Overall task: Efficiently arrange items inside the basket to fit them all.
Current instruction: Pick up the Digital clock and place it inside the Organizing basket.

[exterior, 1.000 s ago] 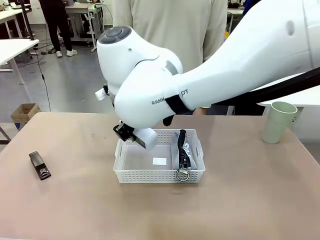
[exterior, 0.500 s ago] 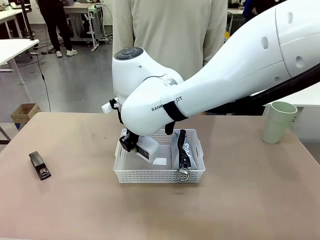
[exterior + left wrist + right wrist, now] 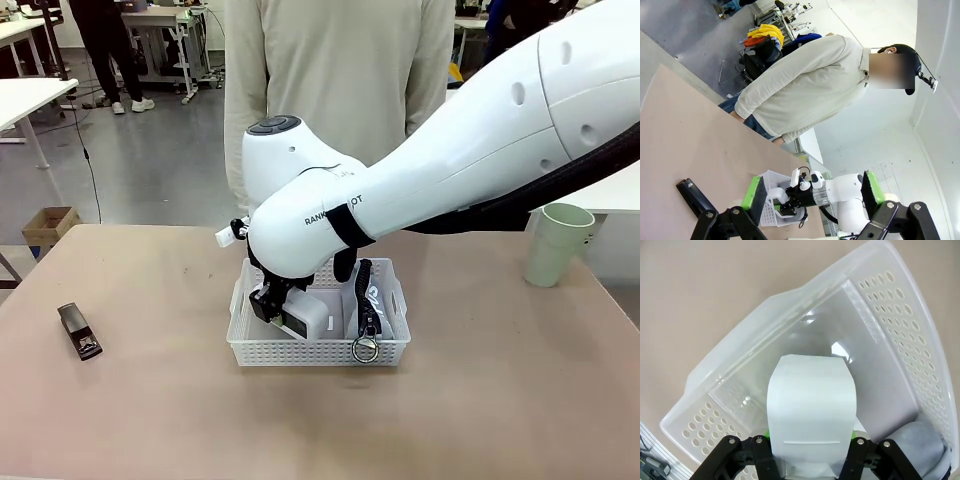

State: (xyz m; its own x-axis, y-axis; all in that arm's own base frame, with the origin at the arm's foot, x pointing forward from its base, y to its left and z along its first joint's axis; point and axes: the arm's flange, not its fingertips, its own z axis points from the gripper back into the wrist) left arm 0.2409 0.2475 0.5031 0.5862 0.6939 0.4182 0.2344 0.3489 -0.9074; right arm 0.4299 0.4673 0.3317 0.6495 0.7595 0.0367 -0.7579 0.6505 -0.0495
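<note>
A workshop with other benches lies behind a pale pink-brown tabletop [image 3: 480, 400], where a person in a cream sweater [image 3: 340, 60] stands at the far edge.

The right arm's fingers [image 3: 810, 440] pinch the white rounded plastic box [image 3: 811, 405] by its two flanks, a green pad at each side. The box's long axis lies about level across them, inside the shallow white perforated plastic basket [image 3: 320, 358]. This is the relation that counts: the box is over the free half of the basket floor, on the robot's left, while the grey zip pouch with black zipper and ring [image 3: 368, 300] lies lengthwise along the right half, just beside it. Whether the box's underside touches the floor I cannot tell.

The left arm's fingers [image 3: 812, 190] stand spread wide and empty, well apart from the basket. The small black stapler [image 3: 78, 331] lies on the tabletop's left side, nearer that arm; the pale green cup [image 3: 557, 243] stands upright at the far right, nearer the right arm.

A second ago the box hung higher, at the basket's far-left rim, with the floor bare beneath; now it sits low inside the walls. Pouch, stapler and cup have not moved.
</note>
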